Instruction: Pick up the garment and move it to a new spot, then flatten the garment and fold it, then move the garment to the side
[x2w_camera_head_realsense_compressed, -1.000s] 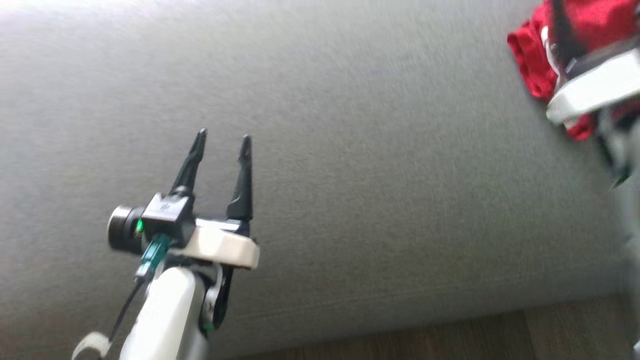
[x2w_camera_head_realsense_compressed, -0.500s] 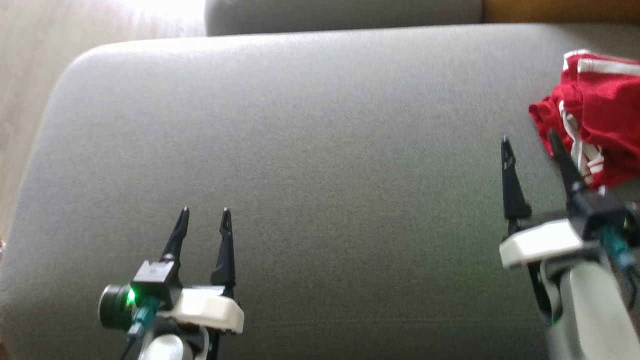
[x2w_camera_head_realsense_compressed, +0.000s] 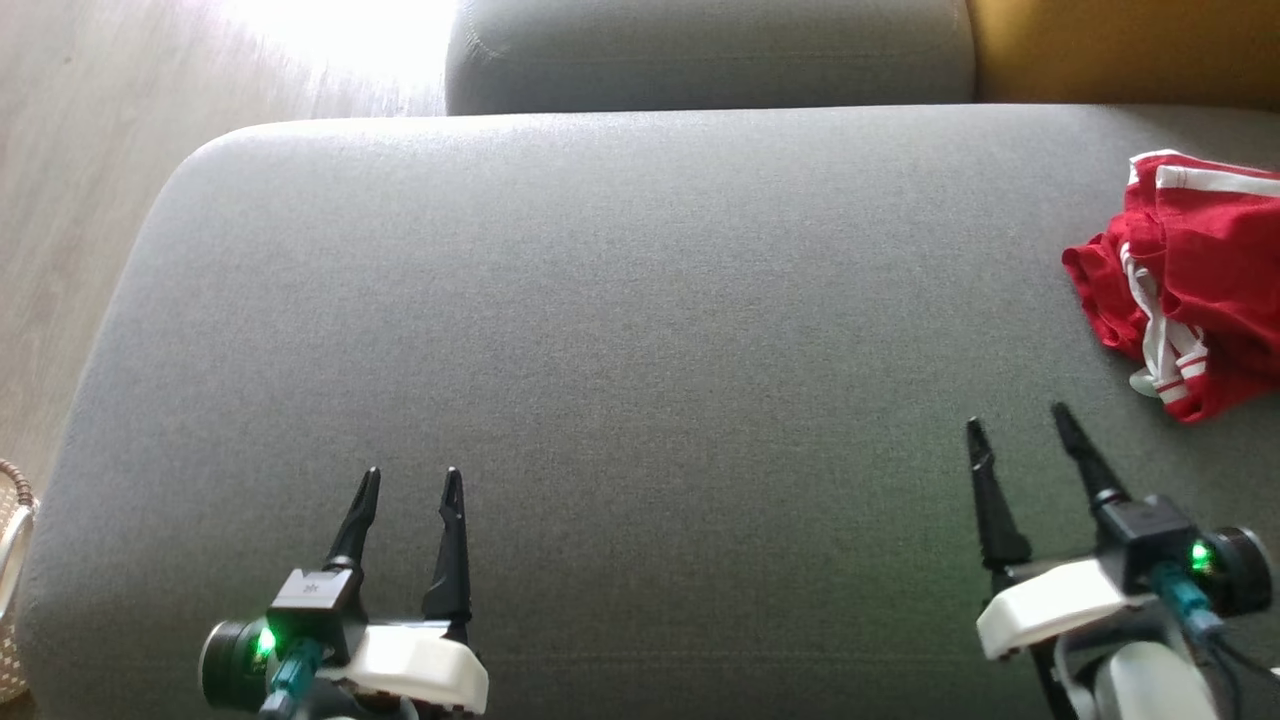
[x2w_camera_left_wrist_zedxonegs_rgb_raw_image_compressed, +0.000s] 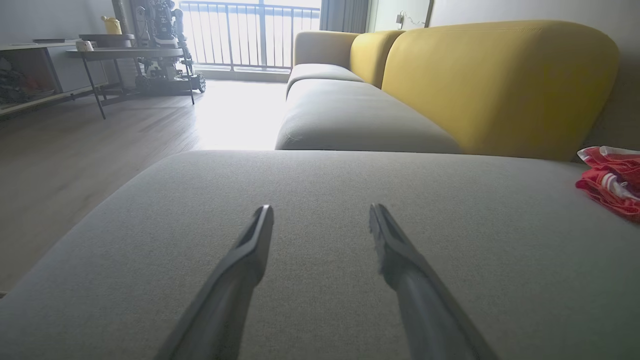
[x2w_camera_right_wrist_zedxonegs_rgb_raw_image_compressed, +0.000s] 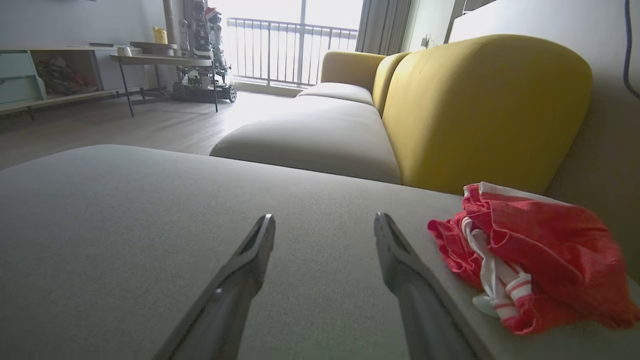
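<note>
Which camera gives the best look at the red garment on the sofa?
Right wrist view: nearly the whole red garment lies close, crumpled, white stripes clear. The head view cuts it off at the right edge; the left wrist view catches a small part, far right.

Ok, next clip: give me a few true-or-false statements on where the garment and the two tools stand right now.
1. The left tool and right tool are both open. True.
2. The garment is nearer the right tool than the left. True.
3. The garment lies flat and folded. False: it is crumpled in a heap on the cushion.
4. The right tool touches the garment. False: it is apart from it and empty.
5. The garment is blue. False: it is red with white stripes.
</note>
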